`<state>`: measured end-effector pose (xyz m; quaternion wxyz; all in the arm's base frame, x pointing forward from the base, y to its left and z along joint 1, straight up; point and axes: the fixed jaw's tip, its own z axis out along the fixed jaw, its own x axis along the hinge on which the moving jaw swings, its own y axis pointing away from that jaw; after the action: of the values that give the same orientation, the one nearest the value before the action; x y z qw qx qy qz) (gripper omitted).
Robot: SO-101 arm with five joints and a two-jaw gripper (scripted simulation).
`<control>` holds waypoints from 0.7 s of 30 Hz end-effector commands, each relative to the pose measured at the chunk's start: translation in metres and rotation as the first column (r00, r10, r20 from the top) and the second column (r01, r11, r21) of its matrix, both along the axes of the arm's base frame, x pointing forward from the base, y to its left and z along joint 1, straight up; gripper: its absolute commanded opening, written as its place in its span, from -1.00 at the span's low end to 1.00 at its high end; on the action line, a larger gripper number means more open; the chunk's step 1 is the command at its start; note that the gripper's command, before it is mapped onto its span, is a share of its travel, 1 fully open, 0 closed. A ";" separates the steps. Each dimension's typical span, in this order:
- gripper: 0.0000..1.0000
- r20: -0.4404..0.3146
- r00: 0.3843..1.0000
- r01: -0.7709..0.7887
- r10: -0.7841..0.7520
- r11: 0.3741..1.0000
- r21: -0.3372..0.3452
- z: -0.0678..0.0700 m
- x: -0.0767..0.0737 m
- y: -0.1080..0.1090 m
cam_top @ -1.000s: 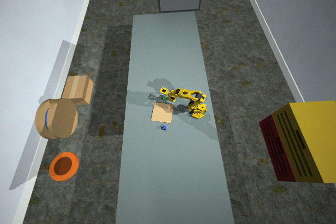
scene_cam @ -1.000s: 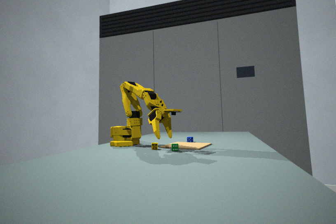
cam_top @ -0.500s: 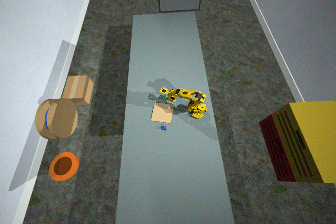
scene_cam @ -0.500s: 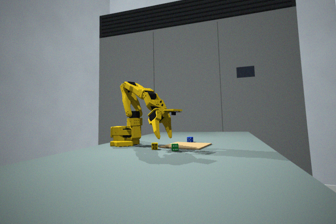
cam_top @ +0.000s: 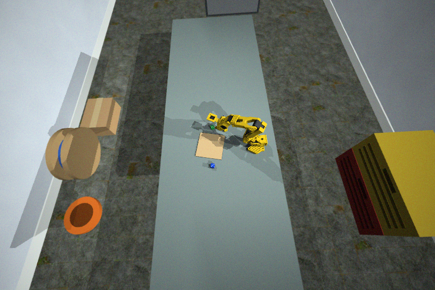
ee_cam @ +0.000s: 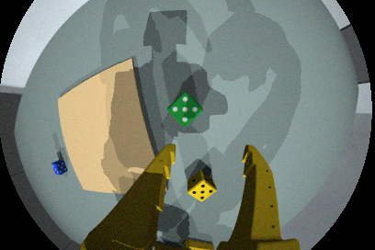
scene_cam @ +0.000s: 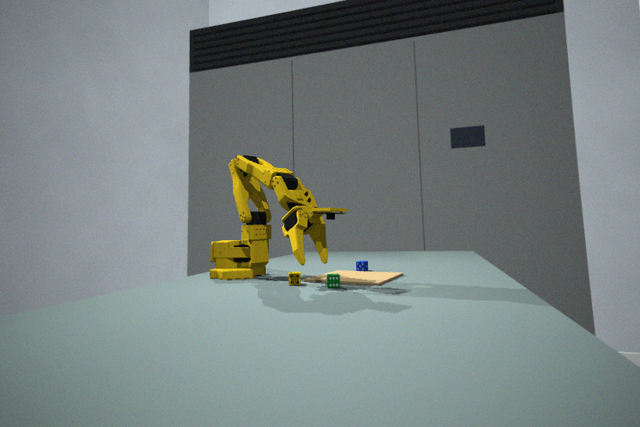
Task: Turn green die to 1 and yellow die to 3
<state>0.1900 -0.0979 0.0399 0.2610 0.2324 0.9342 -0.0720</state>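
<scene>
My gripper point(scene_cam: 313, 262) point(ee_cam: 210, 148) is open and empty, above the table. In the wrist view the yellow die point(scene_cam: 294, 278) point(ee_cam: 206, 188) shows between the jaws, but it lies on the table below them, five pips up; the arm hides it in the top view. The green die point(cam_top: 212, 127) point(scene_cam: 333, 285) point(ee_cam: 179, 114) lies on the table just off the mat, five pips up, with a six facing the exterior camera. The tan mat point(cam_top: 207, 150) point(scene_cam: 382, 276) point(ee_cam: 83, 130) lies flat with no die on it. The blue die point(cam_top: 212, 165) point(scene_cam: 361, 265) point(ee_cam: 59, 167) lies beyond its far side.
The grey-green table point(cam_top: 214, 69) point(scene_cam: 310, 360) carries the arm's base point(cam_top: 255, 148) point(scene_cam: 231, 273) at one long edge. Cardboard boxes point(cam_top: 102, 114), an orange round object point(cam_top: 96, 206) and a yellow cabinet point(cam_top: 407, 167) stand away from the table.
</scene>
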 end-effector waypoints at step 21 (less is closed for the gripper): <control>-0.44 0.317 0.948 0.022 0.034 0.985 -0.172 0.072 0.020 -0.008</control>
<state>0.2023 -0.1048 0.0829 0.3663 0.2232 0.8977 -0.1008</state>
